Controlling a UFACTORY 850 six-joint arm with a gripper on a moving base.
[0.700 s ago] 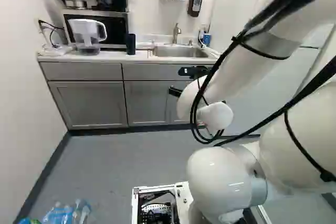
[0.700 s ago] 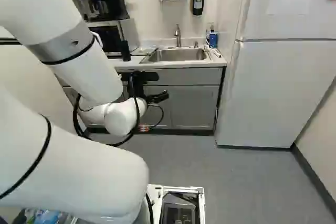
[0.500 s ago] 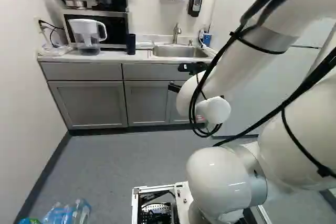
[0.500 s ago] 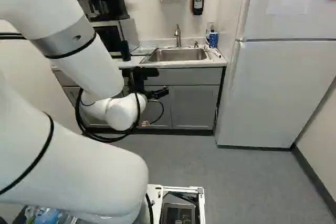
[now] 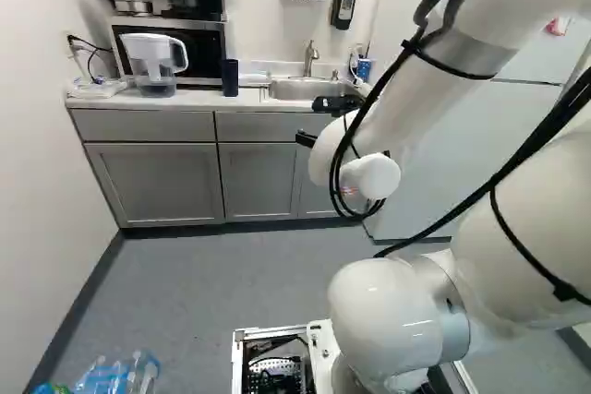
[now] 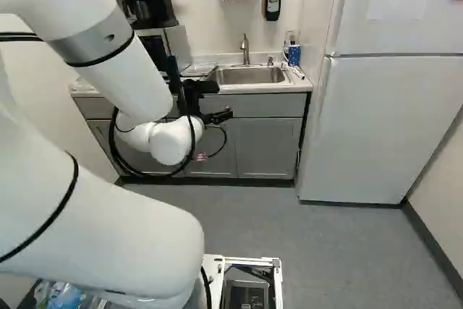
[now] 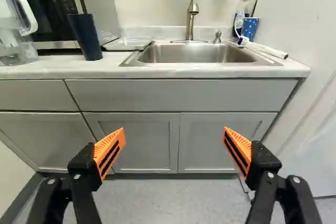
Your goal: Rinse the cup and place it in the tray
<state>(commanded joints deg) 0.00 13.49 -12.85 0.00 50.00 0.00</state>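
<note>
With the gripper (image 7: 174, 136) facing twelve o'clock, its two fingers stand wide apart, holding nothing. Beyond them is the counter (image 7: 210, 72). The dark blue cup (image 7: 86, 38), probably the one meant, stands upright on it at eleven o'clock, tall and narrowing towards its foot. It looks light and fairly stiff, though its material and whether it is empty cannot be told. The robot would do best to take it around mid-wall, level and lightly, clear of the rim; the taper could let it slide, more so once wet, and water would add weight. The shallow tray (image 7: 128, 44) lies between cup and sink (image 7: 194, 64), towards half past eleven. The faucet (image 7: 191, 19) rises behind the sink near twelve; a spotted cup (image 7: 249, 29) stands at one.
</note>
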